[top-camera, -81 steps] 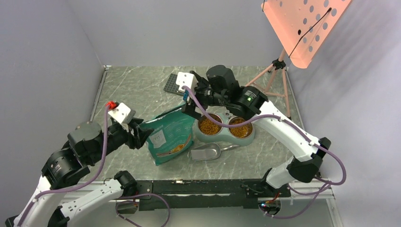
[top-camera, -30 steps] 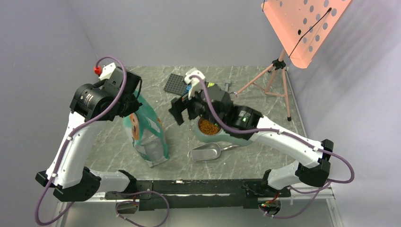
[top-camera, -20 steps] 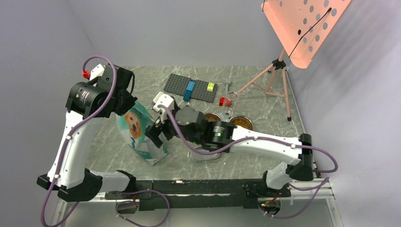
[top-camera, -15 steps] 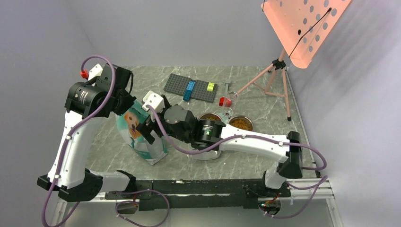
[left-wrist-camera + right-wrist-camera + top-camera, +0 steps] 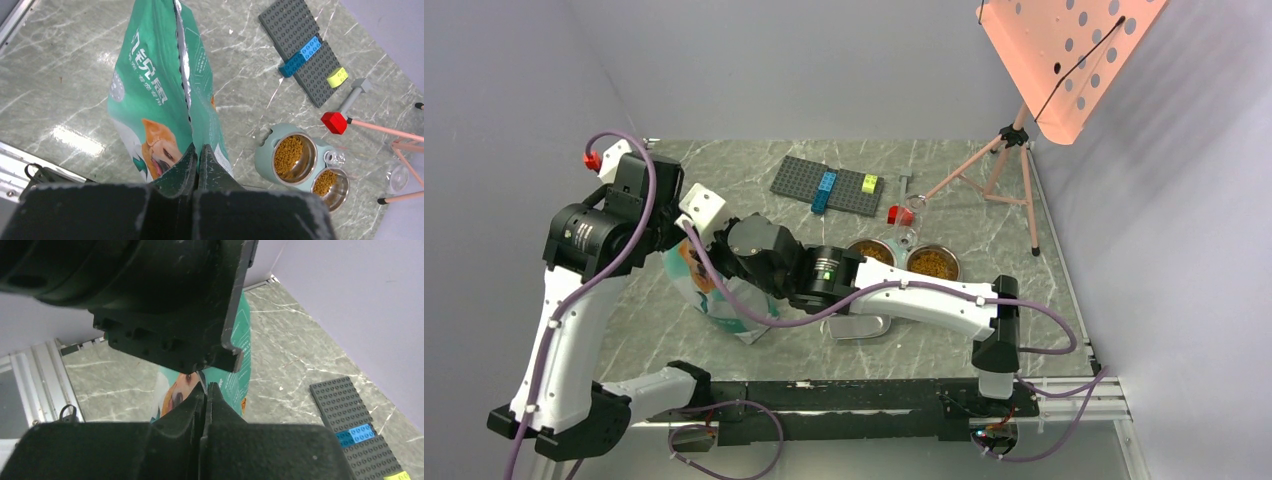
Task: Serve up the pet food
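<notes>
The teal-and-white pouch (image 5: 724,305) with the golden retriever stands upright at the left of the table. My left gripper (image 5: 196,149) is shut on its top edge from above. My right arm reaches across from the right, and my right gripper (image 5: 205,386) is shut on the same top edge (image 5: 237,372), right beside the left gripper's body. Pet food (image 5: 934,263) lies in both steel bowls of the grey-green dish (image 5: 262,160); the kibble (image 5: 289,156) is orange-brown. The metal scoop (image 5: 864,328) lies in front of the dish, partly under the right arm.
A grey brick plate (image 5: 829,185) with blue and yellow bricks lies at the back. A red block (image 5: 896,214) sits near the dish. A pink tripod (image 5: 1004,150) carrying a perforated pink board (image 5: 1064,50) stands at the back right. Grey walls close in both sides.
My right arm swung left from over the dish to the pouch's top and its jaws closed on the edge. My left arm closed its jaws on the pouch's top edge and shifted it slightly left.
</notes>
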`<control>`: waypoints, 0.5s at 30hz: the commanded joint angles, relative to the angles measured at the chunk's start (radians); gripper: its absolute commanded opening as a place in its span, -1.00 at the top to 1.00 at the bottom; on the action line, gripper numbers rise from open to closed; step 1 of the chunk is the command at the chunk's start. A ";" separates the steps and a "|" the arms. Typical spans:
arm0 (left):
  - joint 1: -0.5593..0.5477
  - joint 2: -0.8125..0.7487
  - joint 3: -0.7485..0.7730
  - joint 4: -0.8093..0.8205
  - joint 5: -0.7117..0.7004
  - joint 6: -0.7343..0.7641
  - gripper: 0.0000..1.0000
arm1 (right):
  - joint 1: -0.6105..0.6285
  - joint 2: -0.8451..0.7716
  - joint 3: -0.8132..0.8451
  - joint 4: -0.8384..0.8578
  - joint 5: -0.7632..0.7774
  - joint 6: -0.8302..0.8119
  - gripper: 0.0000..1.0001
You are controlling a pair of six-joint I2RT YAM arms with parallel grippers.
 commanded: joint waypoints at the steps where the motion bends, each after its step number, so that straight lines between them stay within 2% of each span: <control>1: 0.011 -0.088 0.004 0.338 -0.093 0.098 1.00 | -0.015 0.016 0.078 -0.098 0.096 -0.073 1.00; 5: 0.053 -0.081 -0.033 0.411 -0.156 0.148 1.00 | 0.011 -0.055 0.010 -0.112 0.039 -0.130 1.00; 8: 0.091 -0.049 -0.006 0.400 -0.189 0.145 1.00 | 0.012 -0.088 0.021 -0.198 0.029 -0.138 1.00; 10: 0.100 -0.034 0.023 0.410 -0.199 0.160 0.93 | 0.011 -0.120 0.017 -0.249 0.000 -0.138 1.00; 14: 0.101 -0.011 0.060 0.417 -0.151 0.147 0.90 | 0.009 -0.179 0.005 -0.317 -0.087 -0.137 1.00; 15: 0.103 -0.010 0.052 0.414 -0.122 0.127 1.00 | 0.009 -0.185 0.003 -0.325 -0.109 -0.138 1.00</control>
